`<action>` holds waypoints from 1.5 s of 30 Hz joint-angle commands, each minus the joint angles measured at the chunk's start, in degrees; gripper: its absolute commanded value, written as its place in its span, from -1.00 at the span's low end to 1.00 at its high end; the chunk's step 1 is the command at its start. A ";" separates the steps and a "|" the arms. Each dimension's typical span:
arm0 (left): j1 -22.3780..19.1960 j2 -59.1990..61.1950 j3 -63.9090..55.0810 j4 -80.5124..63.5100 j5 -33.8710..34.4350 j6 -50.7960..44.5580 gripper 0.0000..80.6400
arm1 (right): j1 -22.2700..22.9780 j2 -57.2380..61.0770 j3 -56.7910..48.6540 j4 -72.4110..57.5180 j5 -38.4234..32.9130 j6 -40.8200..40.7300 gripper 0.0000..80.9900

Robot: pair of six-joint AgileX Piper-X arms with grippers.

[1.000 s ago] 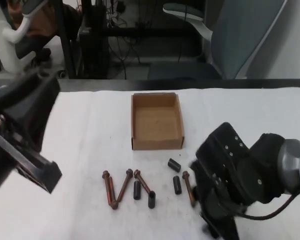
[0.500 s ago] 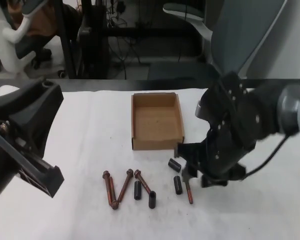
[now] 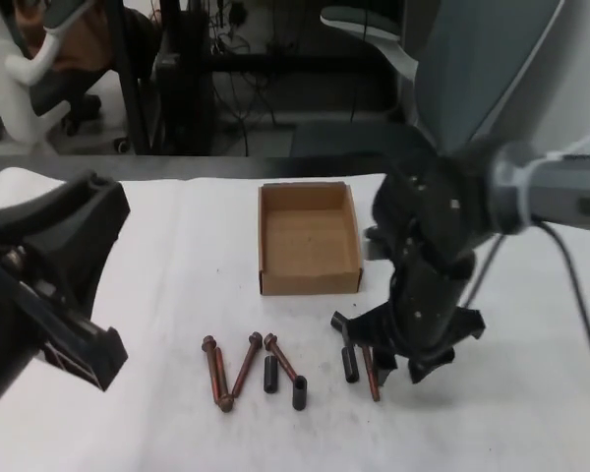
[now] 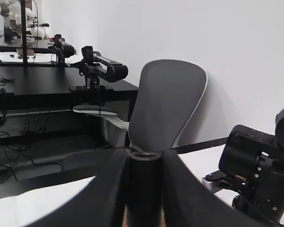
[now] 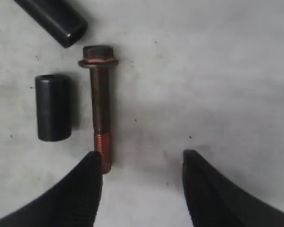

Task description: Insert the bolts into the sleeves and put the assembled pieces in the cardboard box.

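Observation:
My left gripper [image 4: 143, 158] is held up above the bench's left side, shut on a black sleeve [image 4: 143, 194] that stands upright between its fingers. My right gripper [image 5: 142, 189] points down, open, over a copper bolt [image 5: 100, 109] lying on the white cloth; one finger [image 5: 85, 189] is right beside the bolt's threaded tip. A black sleeve [image 5: 53, 107] lies beside that bolt, another sleeve [image 5: 52, 19] beyond its head. In the high view the right gripper [image 3: 403, 366] hangs beside this bolt [image 3: 371, 374]. The cardboard box [image 3: 310, 285] sits behind, with nothing in it.
Four more bolts [image 3: 244, 364] and two sleeves [image 3: 269, 374] lie in a loose row on the cloth in front of the box, left of the right arm. An office chair [image 3: 472, 79] stands beyond the bench's far edge.
The right arm has swung from the bench's front right corner toward the middle and turned its gripper down over the rightmost bolt. The left arm has barely shifted.

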 commanded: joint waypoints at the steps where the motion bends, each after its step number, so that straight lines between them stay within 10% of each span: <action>1: 0.04 -0.48 -0.05 -0.20 -0.33 -0.45 -0.96 | 0.06 1.71 -3.70 1.36 0.97 -1.35 0.21; 33: 0.04 -0.48 -0.05 6.33 -1.17 0.01 -0.96 | 0.69 10.35 -11.08 1.89 1.91 -5.99 0.21; 45: 0.04 -0.48 -0.05 10.43 -2.89 -1.98 -0.96 | 2.23 -9.98 -1.22 -9.38 3.20 -7.68 0.21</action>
